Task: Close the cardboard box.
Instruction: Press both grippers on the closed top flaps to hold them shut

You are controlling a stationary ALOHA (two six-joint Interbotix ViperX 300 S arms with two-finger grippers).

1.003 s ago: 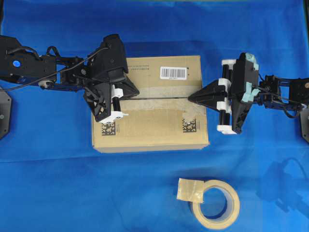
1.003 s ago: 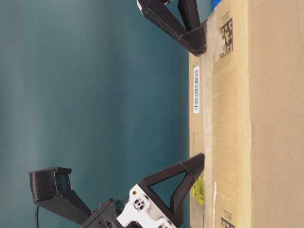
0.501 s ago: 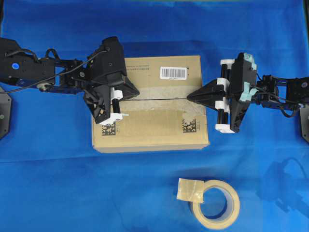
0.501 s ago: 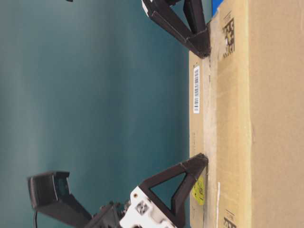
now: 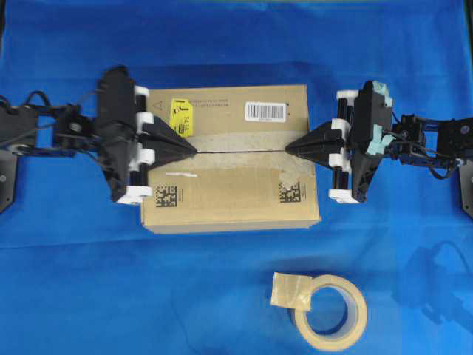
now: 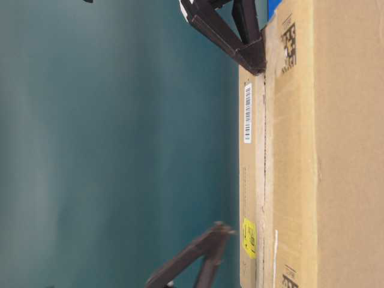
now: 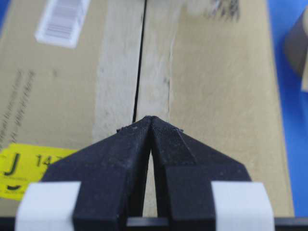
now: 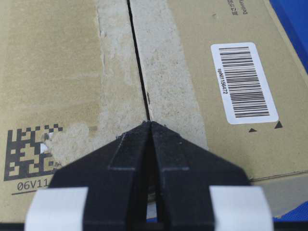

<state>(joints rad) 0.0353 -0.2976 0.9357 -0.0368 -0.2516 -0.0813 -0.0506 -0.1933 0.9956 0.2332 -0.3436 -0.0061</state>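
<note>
Cardboard box (image 5: 230, 168) flaps down, seam untaped; left gripper (image 5: 191, 148) and right gripper (image 5: 290, 148) pinched closed, empty, over seam ends; flaps may spring up if released

The cardboard box (image 5: 230, 159) is matt brown corrugated board, with rough, fibrous pale strips along its centre seam where old tape (image 8: 166, 82) tore the paper; a smooth white paper barcode label (image 5: 265, 111) sits at 1 o'clock and a yellow sticker (image 5: 179, 116) at 11 o'clock. Both the left claw (image 7: 151, 120) and right claw (image 8: 150, 126) look like matt black plastic with a faintly grainy finish. The surface (image 5: 236, 296) wears a blue cloth, and the beige tape roll (image 5: 329, 310) looks like matt paper.
</note>
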